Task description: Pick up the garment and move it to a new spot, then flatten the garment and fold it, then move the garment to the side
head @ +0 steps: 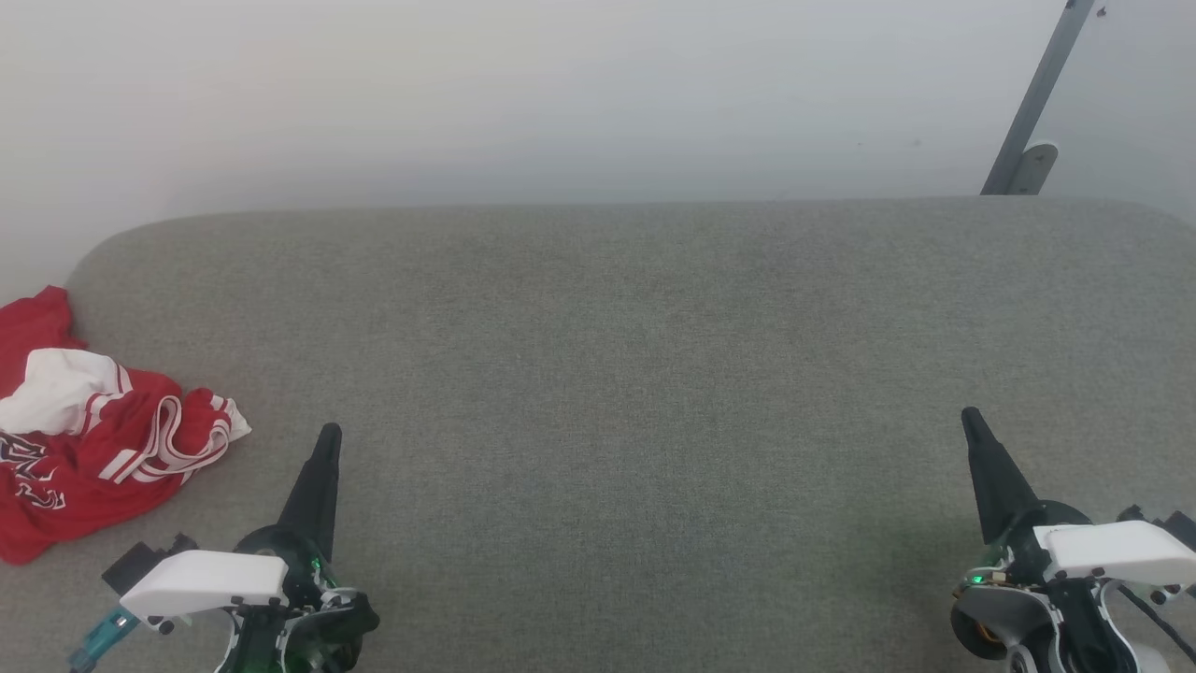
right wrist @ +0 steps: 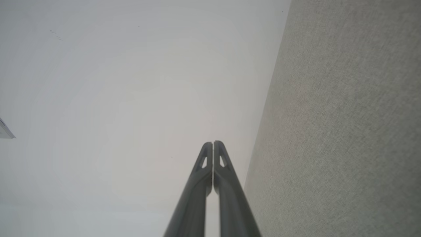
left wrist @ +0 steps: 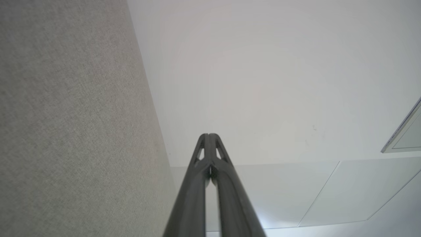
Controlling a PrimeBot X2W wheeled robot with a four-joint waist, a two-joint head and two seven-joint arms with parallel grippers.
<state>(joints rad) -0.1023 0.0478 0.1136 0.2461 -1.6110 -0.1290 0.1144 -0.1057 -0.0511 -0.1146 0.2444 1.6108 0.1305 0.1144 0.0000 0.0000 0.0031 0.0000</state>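
Note:
The garment [head: 89,439], a red shirt with white striped trim and dark lettering, lies crumpled at the far left edge of the grey padded surface [head: 617,374] in the head view. My left gripper [head: 329,436] stands shut just right of it, a short gap away, holding nothing. Far off at the lower right, my right gripper [head: 970,418] is shut and empty too. In the left wrist view my left gripper [left wrist: 209,135] has its tips pressed together beside the grey fabric. The right wrist view shows my right gripper [right wrist: 213,143] closed the same way.
A pale wall [head: 561,93] rises behind the grey surface. A grey metal bar [head: 1037,103] leans at the back right. The surface's rounded back edge [head: 598,207] runs across the head view.

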